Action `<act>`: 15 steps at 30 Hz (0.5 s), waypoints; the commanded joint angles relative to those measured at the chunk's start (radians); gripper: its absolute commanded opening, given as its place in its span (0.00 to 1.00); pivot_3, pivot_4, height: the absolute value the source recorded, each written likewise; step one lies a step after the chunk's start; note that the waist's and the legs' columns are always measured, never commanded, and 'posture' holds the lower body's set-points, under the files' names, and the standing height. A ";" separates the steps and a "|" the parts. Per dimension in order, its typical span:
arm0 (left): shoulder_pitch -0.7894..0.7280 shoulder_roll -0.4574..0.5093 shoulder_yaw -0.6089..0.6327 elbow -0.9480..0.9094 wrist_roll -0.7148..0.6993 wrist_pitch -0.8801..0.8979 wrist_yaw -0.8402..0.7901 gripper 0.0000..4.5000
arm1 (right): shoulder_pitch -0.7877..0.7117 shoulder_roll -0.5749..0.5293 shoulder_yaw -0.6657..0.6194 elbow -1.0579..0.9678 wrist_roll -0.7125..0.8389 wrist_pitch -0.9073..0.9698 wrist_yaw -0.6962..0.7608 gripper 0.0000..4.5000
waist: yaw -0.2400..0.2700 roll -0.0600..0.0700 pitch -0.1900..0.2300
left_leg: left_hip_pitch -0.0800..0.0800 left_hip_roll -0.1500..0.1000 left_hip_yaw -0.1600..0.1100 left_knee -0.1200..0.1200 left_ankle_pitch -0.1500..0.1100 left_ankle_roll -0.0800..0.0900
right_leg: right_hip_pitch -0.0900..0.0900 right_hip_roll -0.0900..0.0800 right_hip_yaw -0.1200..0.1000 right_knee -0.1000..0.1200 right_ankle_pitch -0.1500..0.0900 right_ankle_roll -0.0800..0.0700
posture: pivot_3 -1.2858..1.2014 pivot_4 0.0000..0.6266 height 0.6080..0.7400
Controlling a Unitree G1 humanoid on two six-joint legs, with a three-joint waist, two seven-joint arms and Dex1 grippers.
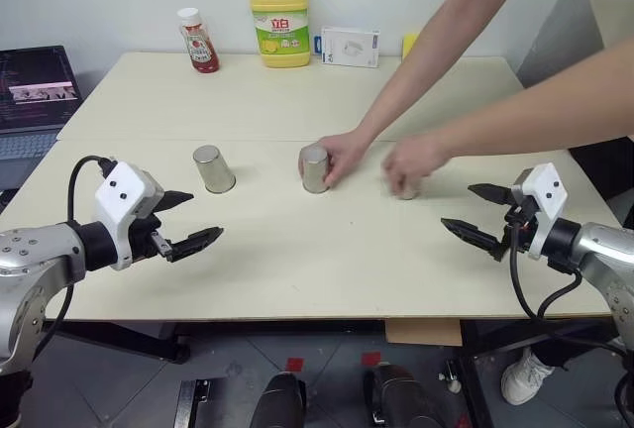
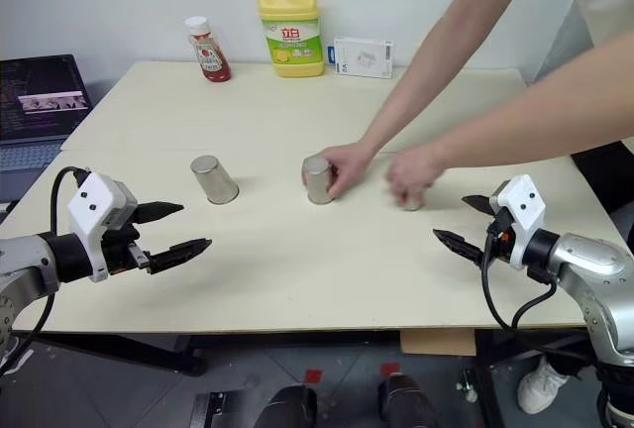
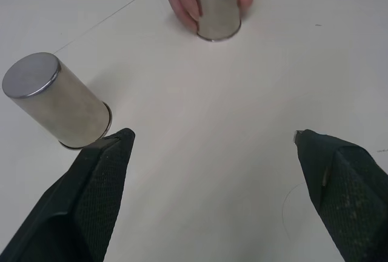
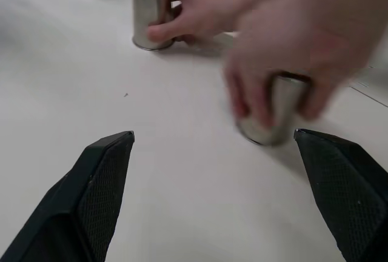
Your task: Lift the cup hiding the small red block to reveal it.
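The block is hidden, two upside-down cups [image 1: 315, 168] are gripped by a person's hands [image 1: 344, 158], and both end effectors [image 1: 185, 221] are held wide nearby.

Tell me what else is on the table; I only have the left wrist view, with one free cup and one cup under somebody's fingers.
Observer: A third cup stands to the robot's right, covered by the person's other hand.
Operator: Report my right hand.
Observer: The right hand hovers open near the table's right edge, apart from that cup.
Operator: List anything at the back.
Observer: A yellow detergent bottle, a red sauce bottle and a white box line the far edge.
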 commanded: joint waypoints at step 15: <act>-0.270 -0.139 -0.172 0.056 0.001 0.067 0.147 1.00 | -0.086 0.031 0.044 -0.189 0.194 0.178 -0.012 1.00 | 0.003 -0.001 0.000 | 0.001 -0.001 -0.003 0.001 0.000 0.000 | 0.003 0.000 -0.002 0.000 0.000 0.000 | 0.52 0.24 1.00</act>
